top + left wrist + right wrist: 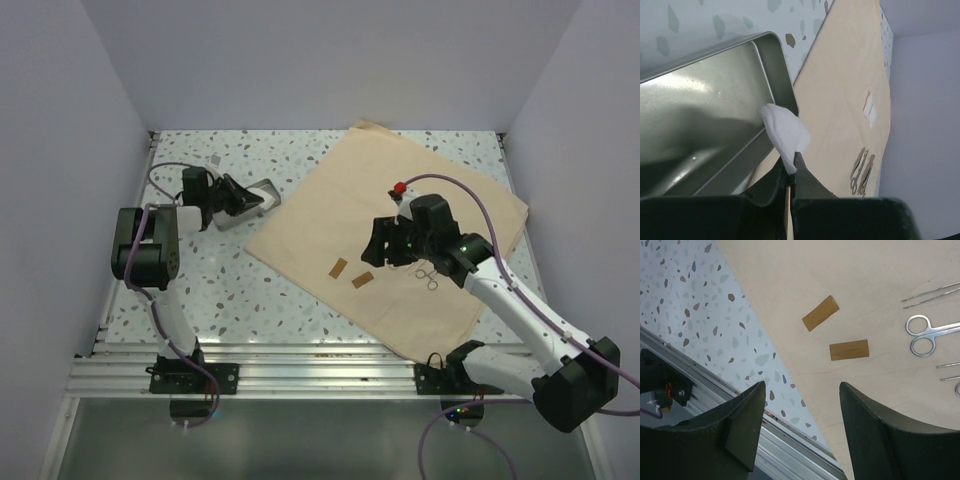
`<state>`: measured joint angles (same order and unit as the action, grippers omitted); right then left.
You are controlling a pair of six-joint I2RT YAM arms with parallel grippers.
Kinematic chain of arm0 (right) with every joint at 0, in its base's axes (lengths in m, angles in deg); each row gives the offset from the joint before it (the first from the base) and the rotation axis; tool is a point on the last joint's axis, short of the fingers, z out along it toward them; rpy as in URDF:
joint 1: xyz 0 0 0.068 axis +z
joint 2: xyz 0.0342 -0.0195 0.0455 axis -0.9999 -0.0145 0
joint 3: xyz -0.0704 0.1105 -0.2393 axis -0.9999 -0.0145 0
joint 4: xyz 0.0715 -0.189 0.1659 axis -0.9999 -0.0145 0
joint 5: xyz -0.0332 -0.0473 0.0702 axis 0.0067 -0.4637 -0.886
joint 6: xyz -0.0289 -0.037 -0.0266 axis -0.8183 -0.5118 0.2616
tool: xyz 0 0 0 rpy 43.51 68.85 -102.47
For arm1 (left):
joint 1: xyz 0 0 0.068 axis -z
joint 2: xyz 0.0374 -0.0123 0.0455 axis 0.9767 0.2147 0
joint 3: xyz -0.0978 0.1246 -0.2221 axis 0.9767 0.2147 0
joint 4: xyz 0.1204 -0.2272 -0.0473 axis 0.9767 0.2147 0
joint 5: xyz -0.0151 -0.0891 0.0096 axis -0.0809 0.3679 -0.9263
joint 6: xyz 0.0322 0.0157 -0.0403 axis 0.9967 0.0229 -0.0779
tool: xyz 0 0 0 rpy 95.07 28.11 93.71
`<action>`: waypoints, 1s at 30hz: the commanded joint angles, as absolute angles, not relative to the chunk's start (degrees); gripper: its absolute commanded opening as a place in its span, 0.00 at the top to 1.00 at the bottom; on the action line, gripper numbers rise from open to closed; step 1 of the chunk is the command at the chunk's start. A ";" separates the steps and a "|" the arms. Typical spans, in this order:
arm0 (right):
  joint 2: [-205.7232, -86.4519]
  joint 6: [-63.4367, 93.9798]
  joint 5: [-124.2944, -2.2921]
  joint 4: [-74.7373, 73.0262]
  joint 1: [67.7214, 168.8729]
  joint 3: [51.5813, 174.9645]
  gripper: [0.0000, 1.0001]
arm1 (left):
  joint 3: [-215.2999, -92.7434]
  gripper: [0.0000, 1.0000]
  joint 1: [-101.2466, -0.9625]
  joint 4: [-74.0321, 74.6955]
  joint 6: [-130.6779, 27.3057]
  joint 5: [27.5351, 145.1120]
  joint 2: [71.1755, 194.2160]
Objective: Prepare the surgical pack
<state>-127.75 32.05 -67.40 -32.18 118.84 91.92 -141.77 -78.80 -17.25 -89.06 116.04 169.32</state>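
The tan cloth sheet [400,230] lies flat on the table, unwrapped. It also shows in the left wrist view [850,85] and the right wrist view [865,285]. The small steel tray [255,205] stands off the sheet at its left, empty in the left wrist view [705,125]. My left gripper [236,199] is at the tray's rim, shut [791,165] on a small white piece of gauze [785,132]. Scissors [430,278] and thin tweezers [930,294] lie on the sheet. My right gripper [380,245] hovers open and empty [802,387] over the sheet's middle.
Two small brown strips [338,267] [361,280] lie on the sheet, also seen in the right wrist view [820,313] [849,350]. A small red cable fitting sits on the right wrist. An aluminium rail [300,365] runs along the table's near edge. Walls enclose three sides.
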 commanded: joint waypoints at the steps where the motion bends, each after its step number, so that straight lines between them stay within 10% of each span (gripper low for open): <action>1: -128.37 30.17 -68.48 -29.27 118.44 91.78 0.35 | -145.48 1.00 -79.19 -22.61 -90.73 117.62 170.93; 26: -131.54 30.34 -71.12 -26.19 117.82 90.81 0.35 | -151.81 1.00 -79.63 -16.11 -87.48 112.60 178.66; 30: -131.89 30.69 -71.03 -25.92 117.73 90.72 0.35 | -152.87 0.80 -79.63 -13.74 -87.04 112.07 179.72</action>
<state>-131.53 30.52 -70.15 -28.36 117.99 90.87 -150.60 -79.10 -15.76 -88.53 112.91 178.61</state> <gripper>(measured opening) 0.646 0.156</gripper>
